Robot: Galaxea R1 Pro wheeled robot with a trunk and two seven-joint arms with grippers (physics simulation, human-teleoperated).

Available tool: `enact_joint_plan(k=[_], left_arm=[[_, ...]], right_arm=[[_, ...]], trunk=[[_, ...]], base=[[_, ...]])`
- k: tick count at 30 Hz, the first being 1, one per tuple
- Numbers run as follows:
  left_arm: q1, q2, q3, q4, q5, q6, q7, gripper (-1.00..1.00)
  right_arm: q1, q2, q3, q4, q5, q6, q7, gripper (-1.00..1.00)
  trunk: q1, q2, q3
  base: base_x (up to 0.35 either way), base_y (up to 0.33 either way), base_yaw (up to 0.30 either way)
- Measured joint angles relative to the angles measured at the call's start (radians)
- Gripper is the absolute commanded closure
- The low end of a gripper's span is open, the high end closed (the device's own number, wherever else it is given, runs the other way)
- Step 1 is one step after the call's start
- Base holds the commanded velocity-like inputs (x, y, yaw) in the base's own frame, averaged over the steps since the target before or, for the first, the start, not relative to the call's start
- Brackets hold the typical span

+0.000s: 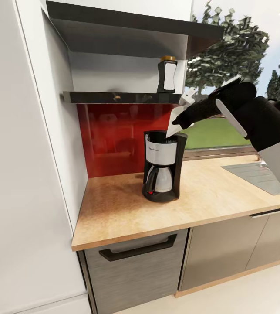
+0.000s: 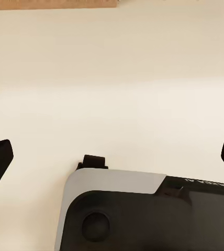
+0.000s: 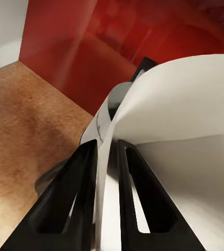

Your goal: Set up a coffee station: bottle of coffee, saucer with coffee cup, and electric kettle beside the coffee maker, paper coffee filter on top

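So this was clearly the filter step. The right end effector (image 1: 180, 123) was pinched shut on the paper coffee filter (image 1: 175, 122), holding the white cone tilted with its lower tip just at the open top of the coffee maker (image 1: 162, 165). From the right wrist view you could see the two dark fingers (image 3: 73, 201) squeezed onto a fold of the filter (image 3: 185, 120), with the machine's rim peeking out behind the paper and the red backsplash (image 3: 86, 47) beyond.

The coffee maker itself sat on the counter (image 1: 126, 209), in front of the right end of the backsplash, carafe facing forward. Nothing else from the station was beside it yet. The bottle of coffee (image 1: 167, 75) was up on the kitchen shelf (image 1: 113, 97), right above the machine, so that one was not yet done.

The left end effector (image 2: 112, 154) was spread wide open and gripping nothing, pointing down at pale floor next to the robot's own base.

My guess for the next move: lower the cone a touch more so it's centred on the top, then let go gently. Paper's light, so it could easily stick to a finger or tip off the edge, and from the head view I couldn't tell whether the tip was actually touching the rim.
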Motion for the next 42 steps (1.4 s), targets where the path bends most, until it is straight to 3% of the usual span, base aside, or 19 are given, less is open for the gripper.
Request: enact_joint_plan(k=[12, 18, 42], left_arm=[[0.0, 0.0, 0.0, 0.0, 0.0, 0.0, 0.0, -1.0], [0.0, 0.0, 0.0, 0.0, 0.0, 0.0, 0.0, -1.0], [0.0, 0.0, 0.0, 0.0, -0.001, -0.001, -0.001, -1.0]], right_arm=[[0.018, 0.0, 0.0, 0.0, 0.0, -0.01, -0.002, 1.0], [0.029, 0.0, 0.0, 0.003, -0.001, -0.051, -0.043, 1.0], [0.054, 0.002, 0.0, 0.003, -0.002, -0.055, -0.056, 1.0]], trunk=[[0.0, 0.0, 0.0], [0.0, 0.0, 0.0], [0.0, 0.0, 0.0]], base=[[0.015, 0.001, 0.0], [0.071, 0.034, 0.0], [0.041, 0.002, 0.0]])
